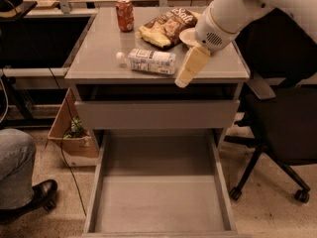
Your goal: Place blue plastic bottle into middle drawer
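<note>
The blue plastic bottle (pixel 151 61) lies on its side on the grey cabinet top (pixel 99 48), with its white cap pointing left. My gripper (pixel 182 79) hangs from the white arm just right of the bottle's base, over the front edge of the top. It points down and left and holds nothing that I can see. The middle drawer (pixel 158 202) is pulled fully out below, and its flat floor is bare.
An orange-red soda can (pixel 125 15), a snack bag (pixel 166 26) and a white dish (pixel 189 36) sit at the back of the top. A shallower drawer with a plain grey front (pixel 156 114) is slightly open. An office chair (pixel 282 128) stands right. A person's leg (pixel 17 167) and a cardboard box (pixel 74 138) are left.
</note>
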Available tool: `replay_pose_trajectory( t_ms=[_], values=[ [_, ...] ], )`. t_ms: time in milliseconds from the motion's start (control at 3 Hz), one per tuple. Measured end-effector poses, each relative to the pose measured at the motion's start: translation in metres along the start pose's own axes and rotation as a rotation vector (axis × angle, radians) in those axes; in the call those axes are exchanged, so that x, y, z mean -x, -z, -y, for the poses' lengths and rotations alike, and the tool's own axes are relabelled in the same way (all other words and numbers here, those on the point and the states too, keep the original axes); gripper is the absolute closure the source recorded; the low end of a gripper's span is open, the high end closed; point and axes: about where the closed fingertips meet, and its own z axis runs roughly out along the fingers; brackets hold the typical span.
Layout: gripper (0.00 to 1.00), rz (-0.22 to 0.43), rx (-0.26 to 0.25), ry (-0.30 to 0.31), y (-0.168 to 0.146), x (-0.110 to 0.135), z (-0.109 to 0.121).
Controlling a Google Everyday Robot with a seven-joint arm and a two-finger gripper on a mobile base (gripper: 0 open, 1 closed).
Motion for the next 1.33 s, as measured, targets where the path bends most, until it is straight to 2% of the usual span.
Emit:
replay_pose_trajectory(
  t_ms=[333, 1000, 1333],
  values=[
    [0.00, 0.050, 0.007, -0.042, -0.027, 0.026, 0.018],
    [0.00, 0.061, 0.050, -0.158, -0.101, 0.062, 0.046],
    [0.00, 0.047, 0.075, -0.198, -0.132, 0.067, 0.052]
  ],
)
